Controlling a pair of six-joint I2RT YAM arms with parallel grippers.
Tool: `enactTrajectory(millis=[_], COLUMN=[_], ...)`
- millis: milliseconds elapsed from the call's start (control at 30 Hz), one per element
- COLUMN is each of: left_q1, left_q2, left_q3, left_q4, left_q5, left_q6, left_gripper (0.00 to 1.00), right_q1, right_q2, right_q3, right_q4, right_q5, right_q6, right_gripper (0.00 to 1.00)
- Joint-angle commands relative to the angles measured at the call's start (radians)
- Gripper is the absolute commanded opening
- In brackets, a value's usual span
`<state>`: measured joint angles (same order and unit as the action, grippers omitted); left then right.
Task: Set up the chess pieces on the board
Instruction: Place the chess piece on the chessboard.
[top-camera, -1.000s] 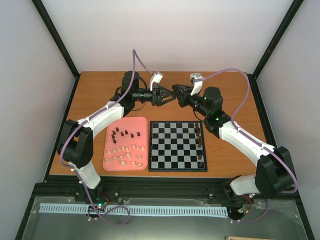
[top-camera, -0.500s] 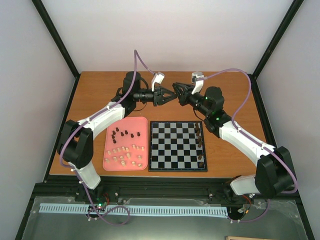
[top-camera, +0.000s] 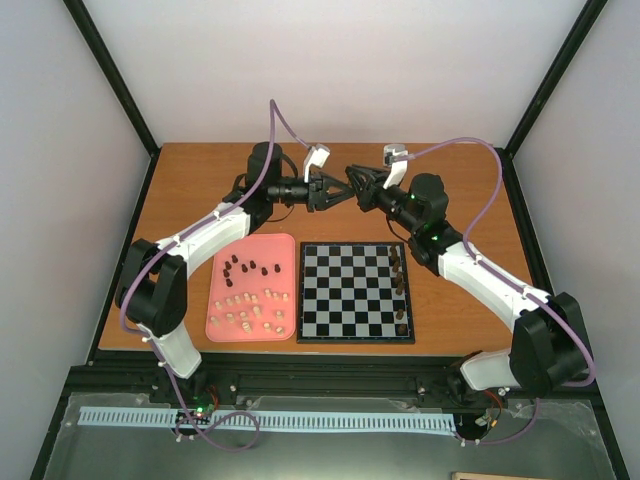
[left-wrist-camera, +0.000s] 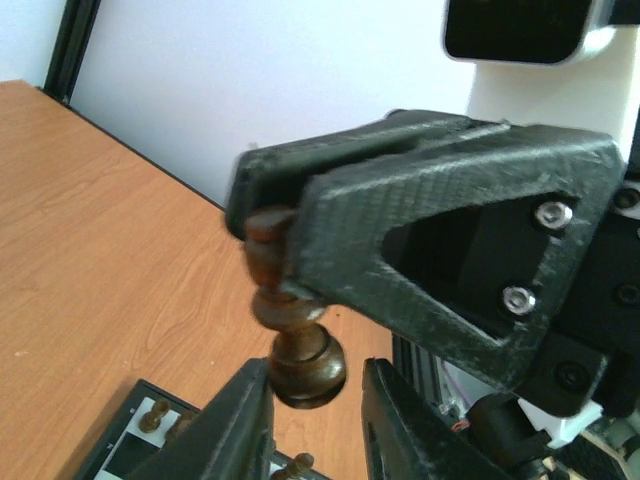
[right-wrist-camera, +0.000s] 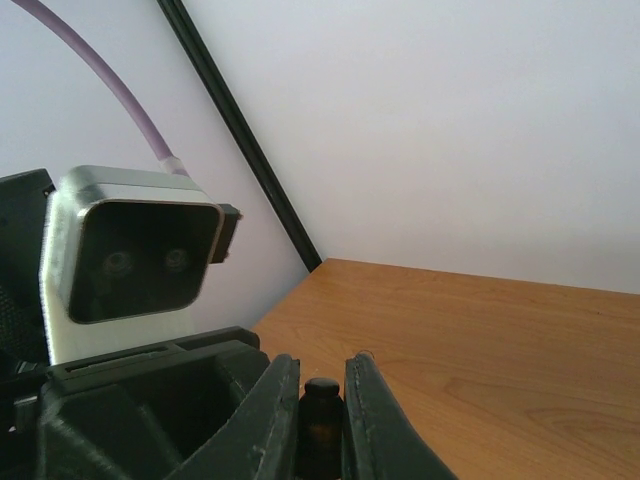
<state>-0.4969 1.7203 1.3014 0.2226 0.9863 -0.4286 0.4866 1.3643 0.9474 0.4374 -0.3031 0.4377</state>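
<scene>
Left wrist view shows a mid-air handover: the right gripper (left-wrist-camera: 262, 225) pinches the head of a dark chess piece (left-wrist-camera: 300, 345), which hangs base-down, and the left gripper (left-wrist-camera: 308, 395) has its fingers (left-wrist-camera: 240, 420) drawn in close on either side of the round base. A sliver of gap shows at 3 o'clock of the base, so I cannot tell whether the left grip has bitten. From above, the meeting point lies at 12 o'clock of the board (top-camera: 330, 300), over bare wooden table (top-camera: 200, 180). A few dark men (top-camera: 400, 275) stand along the board's 3 o'clock edge, and the other chess pieces (top-camera: 250, 305) wait in the pink tray (top-camera: 222, 250) at 9 o'clock. The risk is release before the left fingers truly hold. The rounded base could then slip or tilt, and the piece would drop and roll.
</scene>
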Motion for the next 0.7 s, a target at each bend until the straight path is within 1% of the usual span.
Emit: enactTrajectory(millis=[0,33,67,100,167,233,300,367,433,567,667], left_q1=[-0.020,-0.020,-0.020,-0.020,-0.020,-0.021,-0.020,-0.020,-0.020,-0.020,-0.020], left_q2=[-0.003,-0.005,-0.005,-0.007,-0.013,-0.014,-0.008,0.003,0.012,0.009,0.003], left_q3=[0.049,0.047,0.044,0.041,0.034,0.030,0.033,0.039,0.045,0.055,0.067], left_q4=[0.018,0.024,0.031,0.036,0.046,0.053,0.054,0.056,0.064,0.058,0.045], left_q5=[0.026,0.032,0.036,0.038,0.041,0.040,0.038,0.031,0.017,-0.018,-0.037], left_q6=[0.007,0.006,0.001,-0.001,-0.004,-0.004,-0.004,-0.009,-0.019,-0.014,0.001], left_gripper=[0.34,0.37,0.44,0.48,0.50,0.49,0.45,0.35,0.31,0.29,0.36], right_q1=[0.001,0.001,0.001,0.001,0.001,0.000,0.001,0.001,0.001,0.001,0.001], right_q2=[0.000,0.003,0.005,0.008,0.010,0.011,0.009,0.006,0.003,-0.007,-0.008], right_q3=[-0.007,-0.006,-0.004,-0.003,-0.003,-0.003,-0.002,-0.003,-0.002,-0.005,0.000], right_q4=[0.026,0.028,0.029,0.029,0.030,0.032,0.032,0.031,0.024,0.004,-0.014], right_q5=[0.018,0.016,0.014,0.013,0.014,0.013,0.011,0.001,-0.007,-0.008,-0.011], right_q6=[-0.004,-0.004,-0.003,-0.004,-0.004,-0.003,-0.002,-0.001,-0.001,-0.007,-0.014], right_gripper=[0.03,0.03,0.03,0.03,0.03,0.03,0.03,0.03,0.03,0.03,0.03])
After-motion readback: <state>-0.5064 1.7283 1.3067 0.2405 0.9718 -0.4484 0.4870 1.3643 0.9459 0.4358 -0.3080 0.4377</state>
